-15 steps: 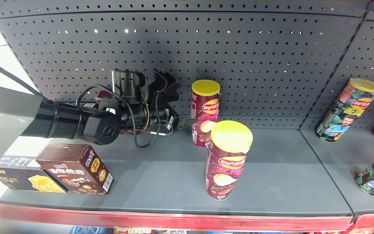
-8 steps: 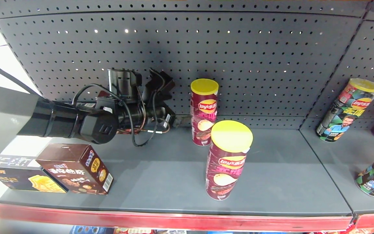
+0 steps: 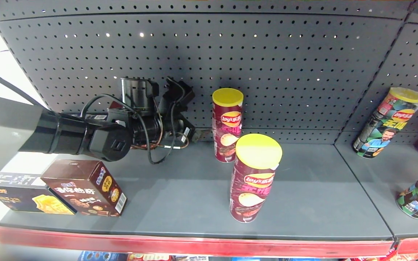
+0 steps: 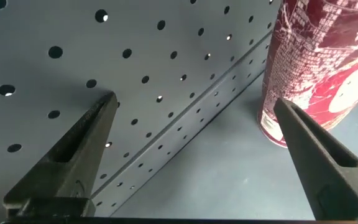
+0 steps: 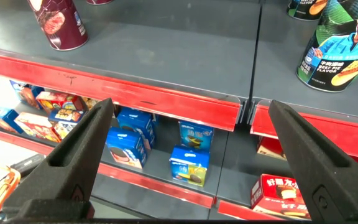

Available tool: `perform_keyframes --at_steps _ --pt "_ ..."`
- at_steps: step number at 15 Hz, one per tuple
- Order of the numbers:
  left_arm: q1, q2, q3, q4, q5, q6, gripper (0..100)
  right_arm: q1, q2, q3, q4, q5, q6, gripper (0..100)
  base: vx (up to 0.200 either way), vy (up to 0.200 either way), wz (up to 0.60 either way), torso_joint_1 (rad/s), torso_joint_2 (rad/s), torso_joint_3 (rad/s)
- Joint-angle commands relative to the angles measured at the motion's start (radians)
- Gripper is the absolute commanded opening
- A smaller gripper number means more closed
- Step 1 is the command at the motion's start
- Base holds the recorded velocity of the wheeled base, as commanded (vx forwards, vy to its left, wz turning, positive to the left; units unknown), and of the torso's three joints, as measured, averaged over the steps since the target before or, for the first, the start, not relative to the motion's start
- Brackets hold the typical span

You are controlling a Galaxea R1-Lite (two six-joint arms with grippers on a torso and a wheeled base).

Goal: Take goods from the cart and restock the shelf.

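Head view | left jaws spread, drawn back off rear chip can (image 3: 227, 125) | right jaws spread

Logo print marks the front maroon yellow-lidded crisp tube (image 3: 251, 188), its rear twin (image 3: 227, 130) and the green tube (image 3: 385, 125); characters and a barcode mark the brown cardboard box (image 3: 85, 188).

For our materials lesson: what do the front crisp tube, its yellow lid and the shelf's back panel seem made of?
Front crisp tube: probably printed cardboard, slightly glossy; a rigid cylinder wrapped in graphics.
Yellow lid: likely plastic; smooth, uniform colour, thin rim.
Back panel: seemingly painted sheet metal, matte dark grey; regular punched holes, light showing through some.
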Motion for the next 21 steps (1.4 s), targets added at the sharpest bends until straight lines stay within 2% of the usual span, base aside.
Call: perform_keyframes --at_steps 1,3,13,19,20,21 --pt "-0.006 0.001 0.000 -0.003 0.000 0.012 100 0.001 0.001 0.001 0.000 0.000 -0.001 100 0.000 0.000 0.00 0.000 0.00 0.000" --pt "-0.010 0.001 -0.002 -0.005 0.000 0.025 100 0.001 0.001 0.001 0.000 0.000 -0.001 100 0.000 0.000 0.00 0.000 0.00 0.000" --pt "-0.041 0.008 -0.005 -0.006 0.001 0.026 100 0.001 0.001 0.000 0.000 0.000 -0.001 100 0.000 0.000 0.00 0.000 0.00 0.000" --pt "-0.016 -0.003 0.051 -0.014 0.004 0.026 100 0.001 0.001 0.000 0.000 0.000 -0.001 100 0.000 0.000 0.00 0.000 0.00 0.000" --pt "-0.013 -0.003 0.058 -0.015 0.027 0.026 100 0.001 0.001 0.000 0.000 0.000 -0.001 100 0.000 0.000 0.00 0.000 0.00 0.000" --pt "-0.016 -0.001 0.063 -0.020 0.055 0.040 100 0.001 0.001 0.000 0.000 0.000 -0.001 100 0.000 0.000 0.00 0.000 0.00 0.000"
